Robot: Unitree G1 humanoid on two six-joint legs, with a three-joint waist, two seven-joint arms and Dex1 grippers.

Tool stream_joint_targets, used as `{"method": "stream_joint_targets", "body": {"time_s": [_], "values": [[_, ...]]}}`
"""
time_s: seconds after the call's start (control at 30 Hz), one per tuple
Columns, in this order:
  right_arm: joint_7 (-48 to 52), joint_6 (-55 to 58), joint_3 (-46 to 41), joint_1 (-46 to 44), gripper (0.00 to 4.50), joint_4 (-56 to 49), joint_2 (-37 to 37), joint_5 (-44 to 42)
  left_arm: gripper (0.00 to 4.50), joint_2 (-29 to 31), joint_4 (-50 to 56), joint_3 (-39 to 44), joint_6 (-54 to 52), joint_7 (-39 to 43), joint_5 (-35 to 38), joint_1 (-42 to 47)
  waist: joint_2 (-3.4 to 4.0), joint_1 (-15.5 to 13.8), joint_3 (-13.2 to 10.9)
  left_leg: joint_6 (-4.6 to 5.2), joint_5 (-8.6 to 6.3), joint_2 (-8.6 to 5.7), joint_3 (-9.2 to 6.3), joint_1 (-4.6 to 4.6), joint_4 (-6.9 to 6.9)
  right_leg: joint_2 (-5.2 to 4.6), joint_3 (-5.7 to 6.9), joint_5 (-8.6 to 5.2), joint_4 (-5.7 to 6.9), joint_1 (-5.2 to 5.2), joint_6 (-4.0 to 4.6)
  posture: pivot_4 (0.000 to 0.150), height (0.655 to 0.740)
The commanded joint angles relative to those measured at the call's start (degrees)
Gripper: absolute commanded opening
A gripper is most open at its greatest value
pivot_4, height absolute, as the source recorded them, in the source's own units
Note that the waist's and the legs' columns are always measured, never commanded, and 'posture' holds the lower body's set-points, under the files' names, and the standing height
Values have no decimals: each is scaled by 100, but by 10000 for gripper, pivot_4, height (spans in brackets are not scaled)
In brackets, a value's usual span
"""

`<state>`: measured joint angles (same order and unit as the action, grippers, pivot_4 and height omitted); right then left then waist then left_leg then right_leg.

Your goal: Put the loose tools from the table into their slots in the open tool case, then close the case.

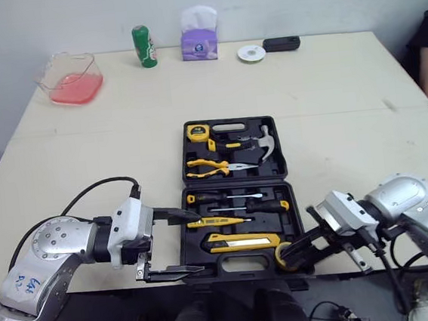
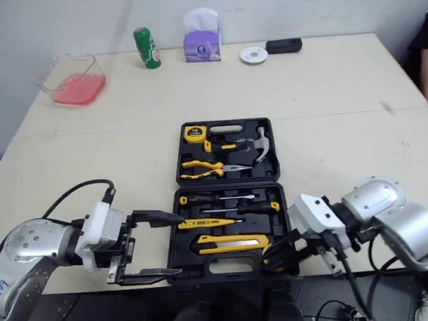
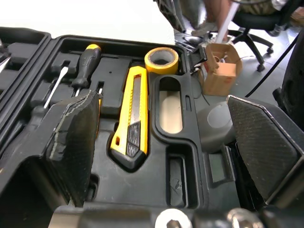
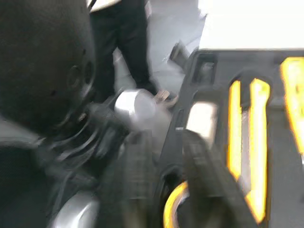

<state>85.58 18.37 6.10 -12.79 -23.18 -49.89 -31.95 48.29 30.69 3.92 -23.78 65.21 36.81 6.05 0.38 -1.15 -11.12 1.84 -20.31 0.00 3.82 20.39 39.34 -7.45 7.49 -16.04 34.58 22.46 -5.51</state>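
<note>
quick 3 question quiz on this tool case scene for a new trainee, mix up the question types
1. True or false: the tool case on the table is closed.
2. Fill in: the yellow tape roll sits at the case's near ____ corner (robot's side).
3. Multiple choice: the left claw is A) open, B) shut on a screwdriver, C) shut on a hammer.

Key: 1 false; 2 right; 3 A.

It looks like an office or lab workroom: a pale counter [image 1: 328, 81] stands against a bare white wall; a tissue box [image 1: 200, 43], a green can [image 1: 143, 46] and a disc [image 1: 251, 53] sit at its far edge; a wheeled office chair [image 3: 256, 21] and a cardboard box [image 3: 219, 71] stand on the floor.
</note>
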Motion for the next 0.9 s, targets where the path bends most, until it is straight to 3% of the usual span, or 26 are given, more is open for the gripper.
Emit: {"method": "stream_joint_targets", "body": {"time_s": [0.03,0.43,0.57,0.7,0.9], "values": [[-148,-638,94,168,537,330,242,411,45000,112,73,168,21,52,65,14,1,-9,-1,-1,0,0,0,-1,0,1,0,-1,1,0,1,1500,7400],[-24,-2445,565,729,537,2246,531,1484,45000,338,291,627,-168,12,184,-419,-5,-14,3,-1,-1,-1,-3,-8,0,0,2,-1,-4,-9,1,1500,7400],[-180,-2732,576,785,537,2746,647,1485,45000,374,378,800,-265,-33,252,-605,-45,-13,28,-4,-4,9,-14,-31,-3,-9,5,-1,-20,-43,2,1500,7400],[-185,-2934,554,781,537,2710,693,1426,45000,291,399,1008,-382,-243,350,-763,-64,-10,42,-16,-38,30,-21,-113,-12,-8,6,-6,-70,-126,11,1500,7400],[-429,-2043,147,861,537,1671,271,862,45000,212,282,1320,-502,-562,378,-929,-46,-24,32,-29,-53,40,-19,-107,-13,-7,4,-10,-68,-112,19,1500,7400]]}}
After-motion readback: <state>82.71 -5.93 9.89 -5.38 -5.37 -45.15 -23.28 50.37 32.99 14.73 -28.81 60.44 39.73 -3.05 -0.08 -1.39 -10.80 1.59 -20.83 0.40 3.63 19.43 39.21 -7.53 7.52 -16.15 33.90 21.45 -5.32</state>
